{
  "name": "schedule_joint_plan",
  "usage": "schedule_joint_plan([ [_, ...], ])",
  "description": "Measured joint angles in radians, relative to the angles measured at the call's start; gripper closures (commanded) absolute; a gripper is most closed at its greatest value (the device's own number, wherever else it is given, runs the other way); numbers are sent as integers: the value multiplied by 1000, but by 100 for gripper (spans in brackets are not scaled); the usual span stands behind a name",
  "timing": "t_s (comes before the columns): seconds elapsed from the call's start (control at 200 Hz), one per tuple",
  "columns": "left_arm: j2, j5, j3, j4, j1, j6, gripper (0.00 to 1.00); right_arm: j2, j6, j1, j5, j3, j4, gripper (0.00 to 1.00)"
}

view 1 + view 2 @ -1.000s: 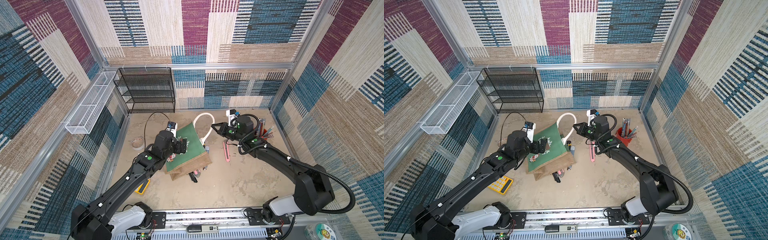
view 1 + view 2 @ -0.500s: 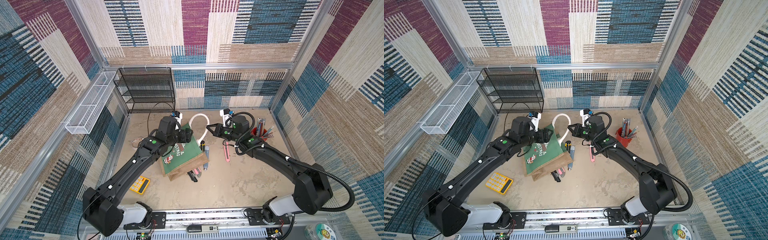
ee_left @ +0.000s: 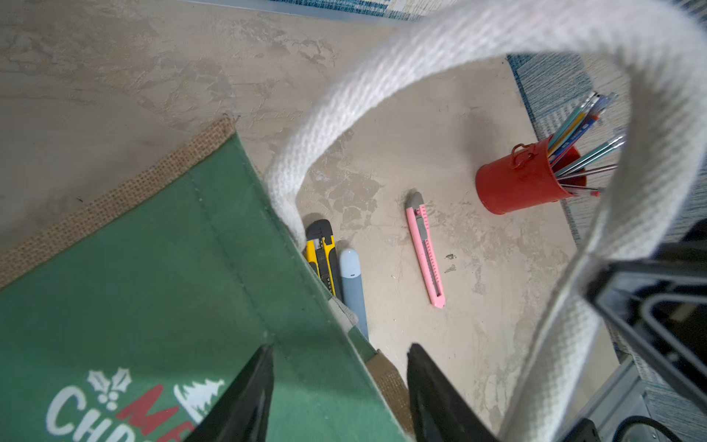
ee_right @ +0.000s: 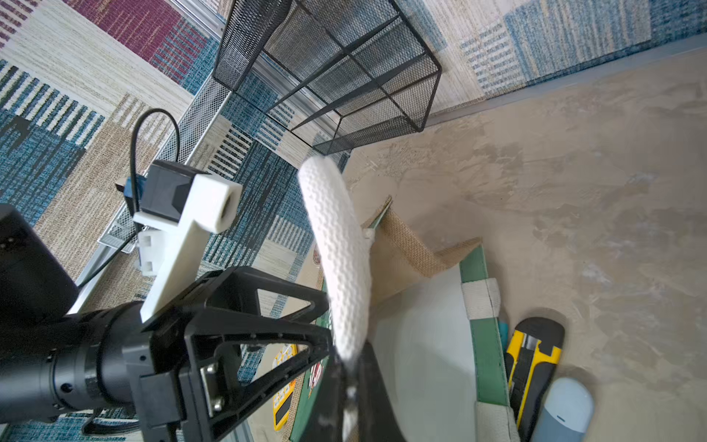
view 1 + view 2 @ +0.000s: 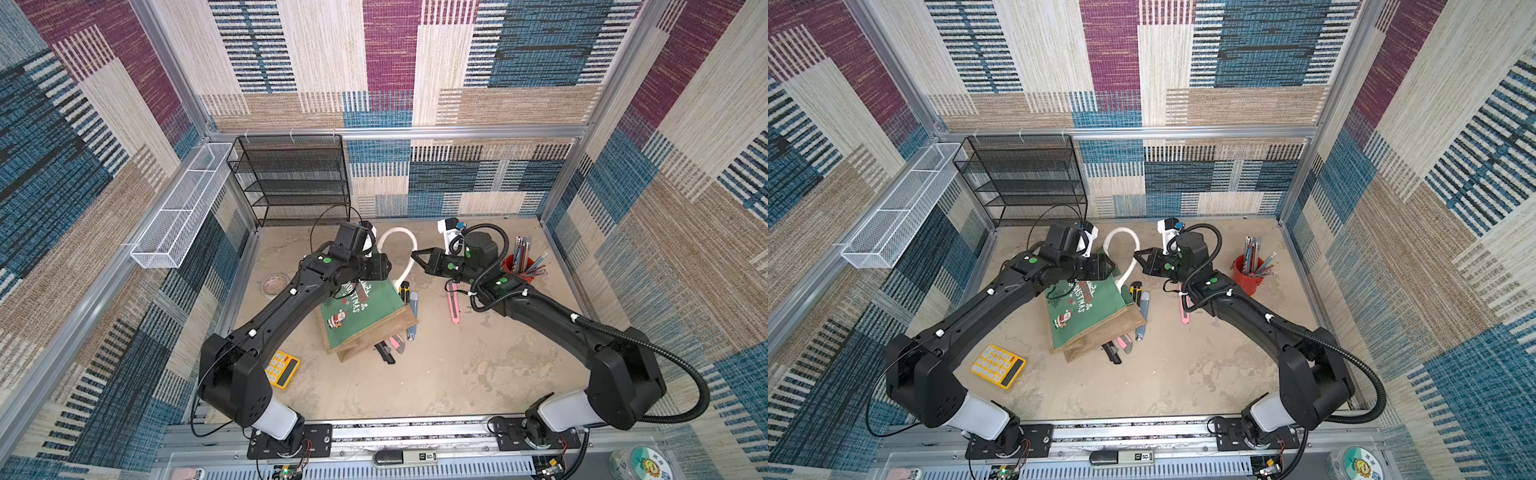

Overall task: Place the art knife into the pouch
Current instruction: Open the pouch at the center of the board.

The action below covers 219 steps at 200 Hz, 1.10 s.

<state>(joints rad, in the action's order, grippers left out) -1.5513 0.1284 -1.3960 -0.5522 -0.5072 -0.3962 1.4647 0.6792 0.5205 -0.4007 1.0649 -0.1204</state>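
Left side first: my left gripper [image 3: 340, 386] hangs right at the top edge of the pouch [image 5: 361, 309]. The jaws are partway apart with the green panel's rim between them, not pinched on anything I can see. The pouch lies tilted on the table [image 5: 457, 374], Santa side up.

My right gripper [image 4: 350, 367] is clamped tight on the pouch's white loop handle [image 4: 336, 248] and holds the loop up off the table.

The knives are all outside the pouch. A yellow-and-black knife [image 3: 323, 254] and a grey-blue cutter [image 3: 352, 283] lie side by side against the pouch's edge near the handle, between my two grippers. A pink knife [image 3: 425, 250] lies alone on bare table further right, under my right wrist in both top views. A small pink cutter [image 5: 397, 341] and a black cutter [image 5: 384, 353] poke out from under the pouch's bottom end.

Other stuff: a white wire basket [image 5: 178, 212] on the left wall, a black mesh shelf [image 5: 295, 183] at the back and a yellow calculator [image 5: 283, 369] by my left arm.

Containers: the pouch's mouth gapes a bit, showing grey lining. The red pen cup [image 3: 516, 183] far right holds a bunch of pens [image 3: 581, 126].
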Motion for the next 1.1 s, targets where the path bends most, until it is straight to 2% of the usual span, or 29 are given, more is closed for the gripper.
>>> schedule_joint_plan([
  [0.075, -7, -26, -11, -14, -6, 6, 42, 0, -3, 3, -1, 2, -3, 100],
  [0.155, -15, -54, -21, -27, -13, 10, 33, 0, -3, 6, -3, 5, -11, 100],
  [0.31, -60, -103, -55, -51, -27, 37, 32, 2, -7, 9, -19, 10, -18, 100],
  [0.401, -93, -123, -80, -64, -32, 56, 42, 3, -7, 9, -21, 9, -22, 100],
  [0.501, -108, -137, -87, -82, -34, 70, 63, 3, -6, 10, -26, 8, -26, 100],
  [0.741, -129, -175, -108, -110, -35, 96, 63, 21, -6, 10, -40, 8, -30, 100],
  [0.841, -156, -177, -138, -134, -36, 105, 61, 26, -6, 10, -42, 9, -32, 100],
  [1.027, -181, -208, -159, -171, -44, 119, 40, 43, 2, 10, -51, 10, -48, 100],
  [1.097, -188, -222, -167, -179, -44, 119, 40, 49, 6, 10, -60, 11, -57, 100],
])
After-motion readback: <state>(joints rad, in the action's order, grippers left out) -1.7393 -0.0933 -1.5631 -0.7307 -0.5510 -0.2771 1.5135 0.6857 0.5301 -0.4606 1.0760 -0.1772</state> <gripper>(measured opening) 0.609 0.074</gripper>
